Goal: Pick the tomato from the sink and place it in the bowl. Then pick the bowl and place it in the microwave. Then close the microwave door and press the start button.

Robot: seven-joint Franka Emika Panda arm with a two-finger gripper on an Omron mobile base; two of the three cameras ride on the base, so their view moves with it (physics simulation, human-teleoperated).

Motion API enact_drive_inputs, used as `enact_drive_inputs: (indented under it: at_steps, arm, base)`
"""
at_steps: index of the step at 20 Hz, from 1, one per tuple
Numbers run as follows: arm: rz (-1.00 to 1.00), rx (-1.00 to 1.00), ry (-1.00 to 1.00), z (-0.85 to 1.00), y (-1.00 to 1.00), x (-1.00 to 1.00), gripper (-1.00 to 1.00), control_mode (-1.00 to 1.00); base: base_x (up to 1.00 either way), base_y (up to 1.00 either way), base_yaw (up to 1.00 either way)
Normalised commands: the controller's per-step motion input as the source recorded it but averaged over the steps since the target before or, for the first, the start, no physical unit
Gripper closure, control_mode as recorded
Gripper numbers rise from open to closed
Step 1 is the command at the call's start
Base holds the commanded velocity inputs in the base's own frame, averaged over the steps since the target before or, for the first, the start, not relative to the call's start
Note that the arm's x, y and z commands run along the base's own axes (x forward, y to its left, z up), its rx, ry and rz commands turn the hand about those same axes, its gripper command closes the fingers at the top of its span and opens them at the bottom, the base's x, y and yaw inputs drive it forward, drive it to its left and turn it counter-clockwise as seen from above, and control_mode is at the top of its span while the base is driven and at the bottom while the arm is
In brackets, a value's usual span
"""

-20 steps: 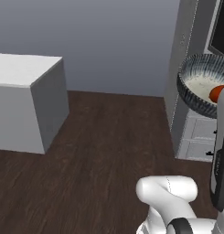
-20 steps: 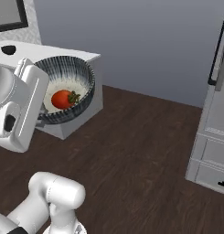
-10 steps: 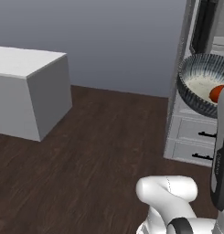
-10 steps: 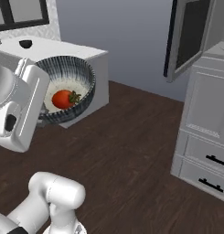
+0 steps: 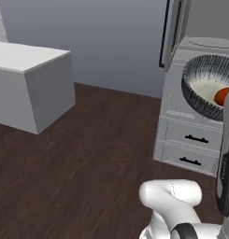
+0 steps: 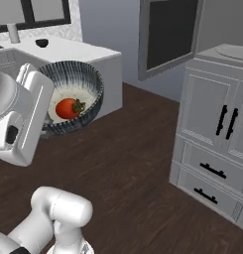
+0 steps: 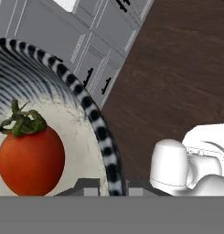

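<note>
The microwave door (image 6: 171, 34) stands open above the grey cabinet (image 6: 214, 134). My tool (image 7: 109, 185) is clamped on the rim of the bowl (image 6: 76, 96), holding it tilted in the air over the floor (image 5: 88, 154). The tomato (image 7: 31, 157) lies inside the bowl.

tomato (image 6: 67, 108) in bowl (image 6: 88, 84); bowl rim between end effector (image 7: 112, 185) tips; cabinet (image 6: 212, 144) right of bowl

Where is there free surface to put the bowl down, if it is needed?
The white counter block top is bare in the left base view. The grey cabinet top beside the open door seems free. The bowl itself is occupied by the tomato.
</note>
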Motion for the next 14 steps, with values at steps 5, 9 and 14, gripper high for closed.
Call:
enact_drive_inputs:
  at_steps: [5, 9, 14]
  arm:
    - [0.0, 0.0, 0.0, 0.0, 0.0, 0.0, 1.0, 1.0]
    - [0.0, 0.0, 0.0, 0.0, 0.0, 0.0, 1.0, 1.0]
    - [0.0, 0.0, 0.0, 0.0, 0.0, 0.0, 1.0, 1.0]
  base:
    - [0.02, -1.0, 0.2]
    - [0.29, -1.0, 0.21]
    - [0.56, -1.0, 0.19]
